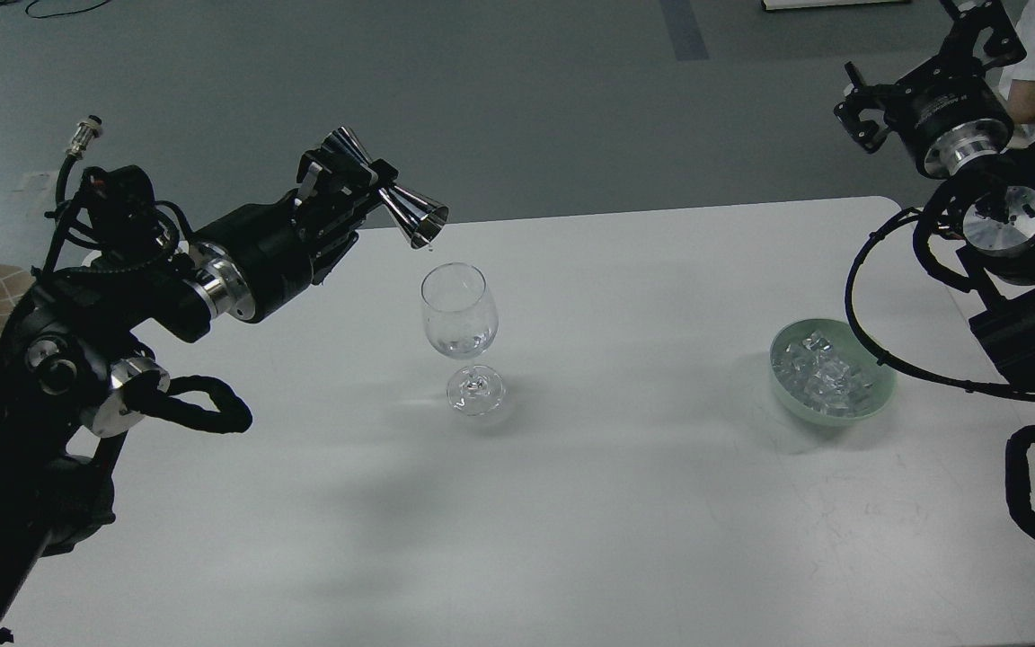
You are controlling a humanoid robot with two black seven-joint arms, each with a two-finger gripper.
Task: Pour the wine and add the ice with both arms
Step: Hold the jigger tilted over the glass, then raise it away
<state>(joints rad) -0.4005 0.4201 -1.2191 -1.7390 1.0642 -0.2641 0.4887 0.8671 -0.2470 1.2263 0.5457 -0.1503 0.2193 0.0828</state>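
One jigger in left jaws (clamped), one glass, one ice bowl, right jaws open and empty.

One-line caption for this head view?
Left gripper tips a steel jigger above the wine glass; ice waits.

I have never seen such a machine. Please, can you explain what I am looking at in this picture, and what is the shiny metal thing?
The view is from a humanoid robot's own head, looking down at a white table. Two black jointed arms enter from the sides. The left gripper is shut on a shiny double-cone metal measuring cup, tilted above a clear stemmed wine glass that holds a little clear liquid. A pale green bowl of small clear ice cubes stands to the right. The right gripper hangs empty beyond the table's far edge; its fingers are open.
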